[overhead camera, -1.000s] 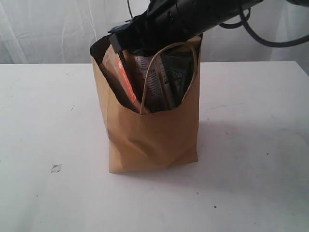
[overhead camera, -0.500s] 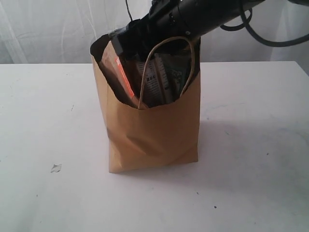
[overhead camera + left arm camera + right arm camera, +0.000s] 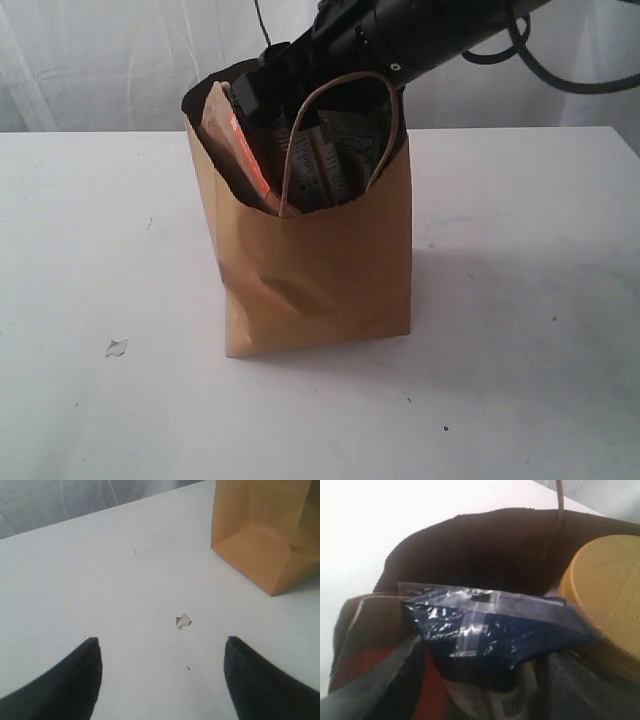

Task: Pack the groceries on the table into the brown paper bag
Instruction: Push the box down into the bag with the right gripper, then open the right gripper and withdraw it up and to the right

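The brown paper bag [image 3: 320,270] stands upright in the middle of the white table [image 3: 100,250]. My right gripper [image 3: 265,95] reaches into its mouth from the upper right. In the right wrist view that gripper [image 3: 482,655] is open, its fingers either side of the long white-blue packet [image 3: 485,625], with a strip of red showing beside one finger. A brown-orange pouch [image 3: 240,150] leans against the bag's left wall, and the jar's gold lid [image 3: 607,590] shows on the other side. My left gripper [image 3: 161,640] hangs open over bare tabletop, away from the bag [image 3: 265,535].
A small chipped spot [image 3: 116,347] marks the table at the front left, and the same chipped spot [image 3: 183,621] lies just ahead of the left fingers. A black cable [image 3: 560,70] loops off the right arm. A white curtain hangs behind the table.
The right gripper's fingers have spread apart inside the bag and the arm has moved slightly sideways. The bag's mouth has shifted a little left and its handle stands straighter. The left gripper is unchanged.
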Tool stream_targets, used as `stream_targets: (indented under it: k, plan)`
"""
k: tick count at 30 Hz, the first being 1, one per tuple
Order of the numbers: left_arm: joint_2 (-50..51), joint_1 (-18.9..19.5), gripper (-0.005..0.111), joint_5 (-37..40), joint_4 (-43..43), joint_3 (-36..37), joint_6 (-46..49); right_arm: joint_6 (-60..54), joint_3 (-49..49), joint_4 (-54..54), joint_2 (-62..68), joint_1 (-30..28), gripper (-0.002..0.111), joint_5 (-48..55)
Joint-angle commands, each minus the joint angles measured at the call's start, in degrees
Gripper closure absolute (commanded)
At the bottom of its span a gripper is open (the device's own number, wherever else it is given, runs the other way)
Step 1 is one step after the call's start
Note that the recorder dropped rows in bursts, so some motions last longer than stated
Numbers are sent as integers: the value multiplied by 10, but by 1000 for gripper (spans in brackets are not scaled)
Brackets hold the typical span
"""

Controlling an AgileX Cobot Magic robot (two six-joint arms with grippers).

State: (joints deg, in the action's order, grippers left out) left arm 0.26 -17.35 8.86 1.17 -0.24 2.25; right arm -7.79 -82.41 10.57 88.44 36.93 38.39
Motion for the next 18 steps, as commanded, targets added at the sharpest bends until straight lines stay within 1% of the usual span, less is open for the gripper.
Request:
stream_targets:
  k: [1,5,10,12,18]
  plan:
    - [-3,-1,36,-2,-6,2,-3,1,-4,3,-13,-4,48,-26]
    - [-3,-1,36,-2,-6,2,-3,1,-4,3,-17,-4,48,-23]
    - [-3,-1,36,-2,-6,2,-3,-4,-4,0,-27,-4,41,-39]
    - [-3,-1,36,-2,-6,2,-3,-27,-4,0,-36,-4,39,-49]
    - [-3,-1,36,-2,-6,2,-3,-54,-4,-3,-59,-4,39,-72]
